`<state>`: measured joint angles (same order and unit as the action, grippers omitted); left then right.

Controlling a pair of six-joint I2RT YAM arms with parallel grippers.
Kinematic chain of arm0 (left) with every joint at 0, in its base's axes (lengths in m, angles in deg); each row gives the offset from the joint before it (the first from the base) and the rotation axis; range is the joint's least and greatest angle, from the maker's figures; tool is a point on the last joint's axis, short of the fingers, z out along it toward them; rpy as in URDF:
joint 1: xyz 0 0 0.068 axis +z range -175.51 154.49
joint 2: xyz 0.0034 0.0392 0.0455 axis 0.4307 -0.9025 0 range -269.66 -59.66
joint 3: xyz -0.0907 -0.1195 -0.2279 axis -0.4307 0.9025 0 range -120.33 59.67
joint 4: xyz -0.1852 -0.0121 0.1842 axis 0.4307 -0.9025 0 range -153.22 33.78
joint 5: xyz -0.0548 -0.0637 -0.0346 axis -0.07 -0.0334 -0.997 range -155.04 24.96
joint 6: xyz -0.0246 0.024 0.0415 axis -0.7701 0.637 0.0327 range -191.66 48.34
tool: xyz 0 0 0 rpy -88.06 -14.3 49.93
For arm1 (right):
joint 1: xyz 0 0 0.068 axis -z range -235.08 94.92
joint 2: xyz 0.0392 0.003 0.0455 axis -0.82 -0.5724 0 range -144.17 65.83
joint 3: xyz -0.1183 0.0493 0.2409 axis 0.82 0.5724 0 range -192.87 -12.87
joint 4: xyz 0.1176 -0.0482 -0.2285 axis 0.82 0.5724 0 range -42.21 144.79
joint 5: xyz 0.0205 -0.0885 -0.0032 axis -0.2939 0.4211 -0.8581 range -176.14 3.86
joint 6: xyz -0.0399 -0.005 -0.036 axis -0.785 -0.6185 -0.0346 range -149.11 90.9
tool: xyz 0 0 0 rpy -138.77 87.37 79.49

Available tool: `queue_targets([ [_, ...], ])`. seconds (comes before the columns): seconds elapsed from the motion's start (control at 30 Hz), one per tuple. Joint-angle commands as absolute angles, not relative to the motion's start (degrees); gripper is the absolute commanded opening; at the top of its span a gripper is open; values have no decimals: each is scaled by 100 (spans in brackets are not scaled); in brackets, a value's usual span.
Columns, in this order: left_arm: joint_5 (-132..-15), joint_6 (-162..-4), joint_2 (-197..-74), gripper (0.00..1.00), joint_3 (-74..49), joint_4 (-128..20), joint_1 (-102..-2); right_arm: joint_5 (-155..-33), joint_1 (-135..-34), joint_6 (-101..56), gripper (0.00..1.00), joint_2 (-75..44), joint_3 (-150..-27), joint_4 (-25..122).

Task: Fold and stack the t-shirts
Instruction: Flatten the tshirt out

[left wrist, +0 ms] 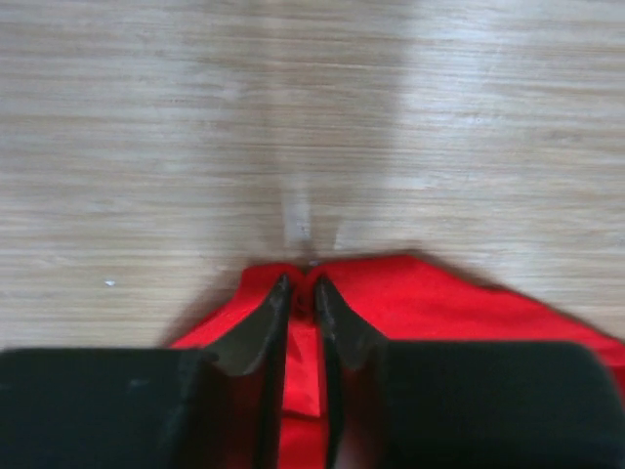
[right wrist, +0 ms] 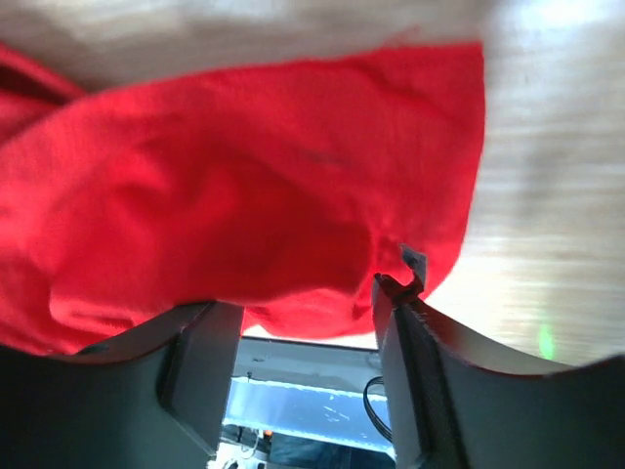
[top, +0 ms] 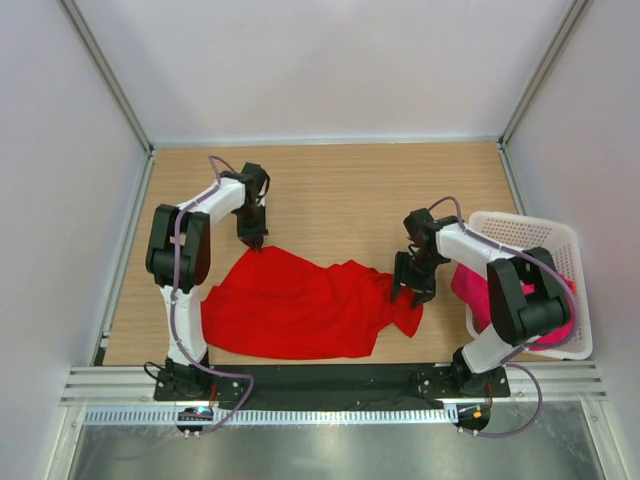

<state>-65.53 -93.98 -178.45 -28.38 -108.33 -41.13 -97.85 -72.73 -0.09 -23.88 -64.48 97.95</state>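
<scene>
A bright red t-shirt (top: 295, 308) lies crumpled and spread out on the wooden table. My left gripper (top: 256, 243) is at the shirt's far left corner. In the left wrist view the gripper (left wrist: 301, 283) is shut on a pinch of the red cloth (left wrist: 430, 293) at its edge. My right gripper (top: 409, 290) is over the shirt's right end. It (right wrist: 303, 298) stands open, with the red cloth (right wrist: 244, 186) bunched just past its fingertips and nothing between them. A magenta-pink t-shirt (top: 468, 288) hangs over the left rim of the basket.
A white lattice basket (top: 520, 222) stands at the table's right edge, close behind my right arm. Bare wood (top: 340, 190) stretches beyond the red shirt to the back wall. A metal rail (top: 330, 385) runs along the near edge.
</scene>
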Motion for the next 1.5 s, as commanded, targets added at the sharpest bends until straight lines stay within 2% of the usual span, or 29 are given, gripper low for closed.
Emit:
queue_targets([
  [0.0,-6706,-9310,-17876,4,-3041,-10745,-4125,-9713,-7310,-63,58,-2698,-6814,9473],
  [0.03,-6689,-9319,-17850,0,-3103,-10780,-4116,-9721,-7310,-98,51,-2777,-6937,9447],
  [0.1,-6540,-9354,-17596,0,-3217,-10894,-4124,-9652,-7310,-256,43,-3032,-7384,9534],
  [0.13,-6287,-9389,-17446,0,-3270,-10895,-4124,-9599,-7319,-317,37,-3111,-7560,9613],
  [0.27,-5267,-9626,-16419,0,-3156,-10965,-4116,-9247,-7581,-791,22,-3454,-8631,10253],
  [0.3,-4917,-9687,-16208,0,-3095,-11052,-4116,-9125,-7678,-949,15,-3559,-8782,10342],
  [0.43,-4413,-10231,-14717,0,-2358,-11229,-4125,-9010,-8328,-1039,8,-3613,-9100,10676],
  [0.53,-4482,-10566,-13897,0,-1427,-11325,-4326,-9010,-8794,-916,11,-3482,-8916,10800],
  [0.6,-4570,-11119,-13281,0,-689,-11553,-4554,-9044,-8970,-863,22,-3332,-8609,10704],
  [0.67,-4667,-11749,-12938,0,-214,-11685,-5150,-9036,-8988,-775,28,-3095,-8346,10590],
  [0.7,-4633,-12006,-12884,0,154,-11782,-5396,-9001,-8989,-775,37,-3016,-8309,10580],
  [0.73,-4606,-12191,-12866,0,288,-11809,-5886,-8923,-8989,-818,39,-2971,-8300,10624],
  [0.8,-4597,-12682,-13031,0,403,-12070,-6250,-8826,-8971,-845,45,-2848,-8362,10703],
  [0.93,-4579,-13054,-13261,2,325,-12284,-7041,-8640,-8901,-880,50,-2602,-8546,10896],
  [1.0,-4554,-13037,-13235,12,255,-12231,-7323,-8710,-8734,-810,50,-2419,-8494,10941],
  [1.03,-4536,-13028,-13139,27,211,-12240,-7341,-8798,-8682,-801,51,-2348,-8433,10923],
  [1.13,-4290,-12879,-12771,47,44,-12170,-7341,-9176,-8470,-652,51,-2040,-8029,10792],
  [1.23,-4044,-12651,-12646,61,-264,-12275,-7315,-9545,-8347,-441,51,-1733,-7554,10502],
  [1.3,-4104,-12510,-12672,64,-343,-12275,-7228,-9694,-8338,-318,52,-1618,-7212,10379],
  [1.47,-5017,-12026,-12997,65,-1,-11854,-6771,-9924,-8347,-98,52,-1433,-6780,10150],
])
